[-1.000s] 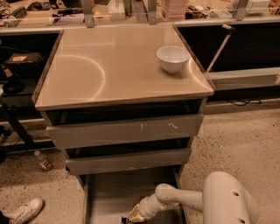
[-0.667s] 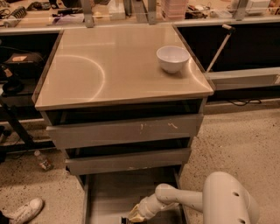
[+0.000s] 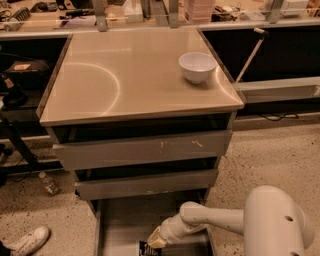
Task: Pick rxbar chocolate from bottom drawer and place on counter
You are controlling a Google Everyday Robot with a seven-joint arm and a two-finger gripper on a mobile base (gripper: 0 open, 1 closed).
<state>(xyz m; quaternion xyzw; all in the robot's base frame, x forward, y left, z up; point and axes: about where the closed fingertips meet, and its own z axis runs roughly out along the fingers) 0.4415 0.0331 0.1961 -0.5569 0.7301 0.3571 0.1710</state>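
Observation:
The bottom drawer (image 3: pixel 120 225) is pulled open at the foot of the cabinet, its grey floor showing. The rxbar chocolate (image 3: pixel 148 248), a small black wrapper with pale lettering, is held in my gripper's tip above the drawer floor at the bottom edge of the view, partly cut off. My gripper (image 3: pixel 154 242) reaches down into the drawer from the right, its tip shut on the bar. The counter (image 3: pixel 130 75) is the square steel top above, with a curved arc mark.
A white bowl (image 3: pixel 197 66) stands near the counter's right rear. Two drawers with scuffed fronts (image 3: pixel 142 150) sit above the open one. A cluttered bench (image 3: pixel 150 12) runs behind. A shoe (image 3: pixel 27 241) and a small bottle (image 3: pixel 48 183) are on the floor left.

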